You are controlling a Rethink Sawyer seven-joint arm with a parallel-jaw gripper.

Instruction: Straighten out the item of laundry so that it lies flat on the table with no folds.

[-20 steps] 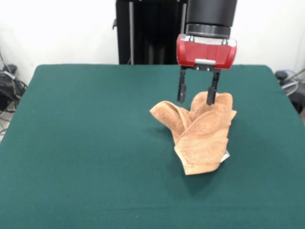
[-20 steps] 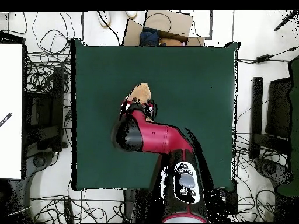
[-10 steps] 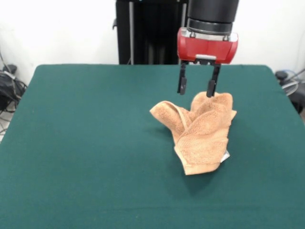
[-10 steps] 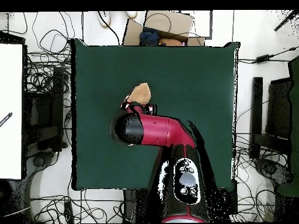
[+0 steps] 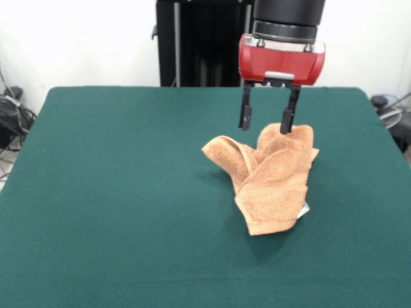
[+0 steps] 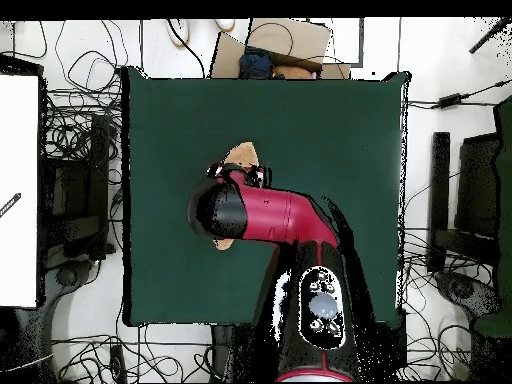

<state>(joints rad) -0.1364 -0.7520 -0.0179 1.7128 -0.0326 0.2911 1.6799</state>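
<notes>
The item of laundry point(image 5: 270, 176), an orange-tan terry towel, lies crumpled and folded over itself on the green table point(image 5: 115, 192), right of centre. A small white tag peeks out at its lower right edge. My gripper point(image 5: 266, 127) hangs open well above the towel's far end. Its right fingertip point(image 5: 286, 127) is well above the highest fold, and nothing is between the fingers. In the overhead view the red arm point(image 6: 285, 215) covers most of the towel point(image 6: 241, 156), leaving one end showing beyond it.
The towel sits well inside the table's point(image 6: 330, 130) edges, with bare green felt on every side. A cardboard box point(image 6: 275, 45) lies off one table edge. Cables ring the table on the floor.
The open gripper has risen a little higher above the towel and drifted slightly sideways. The towel has kept its shape and place.
</notes>
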